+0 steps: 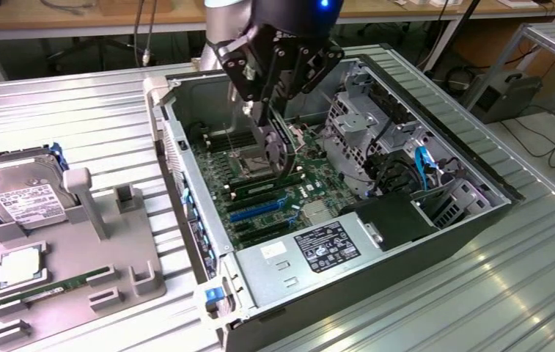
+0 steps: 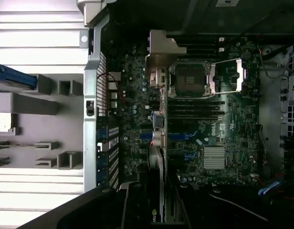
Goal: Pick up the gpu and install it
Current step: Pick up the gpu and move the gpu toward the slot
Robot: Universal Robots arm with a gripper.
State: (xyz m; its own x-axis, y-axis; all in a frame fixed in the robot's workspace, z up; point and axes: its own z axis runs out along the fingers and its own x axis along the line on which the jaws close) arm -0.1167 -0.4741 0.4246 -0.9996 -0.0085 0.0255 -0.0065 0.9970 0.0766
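My gripper (image 1: 269, 99) hangs over the open computer case (image 1: 473, 220) and is shut on the gpu (image 1: 277, 150). The gpu is a slim dark card that hangs edge-down just above the motherboard (image 1: 257, 202). In the wrist view the gpu (image 2: 156, 157) runs edge-on away from my gripper (image 2: 156, 212), and its silver end bracket (image 2: 158, 50) reaches toward the case's far side. The card's lower edge is above the blue expansion slots (image 1: 256, 210), beside the CPU socket (image 2: 192, 78). Whether it touches a slot I cannot tell.
A grey fixture plate (image 1: 72, 279) lies at the exterior view's left with a hard drive (image 1: 18, 194), a green memory stick (image 1: 48, 287) and a CPU (image 1: 21, 265). Inside the case stand a drive cage (image 1: 355, 121) and a labelled power supply (image 1: 326, 246).
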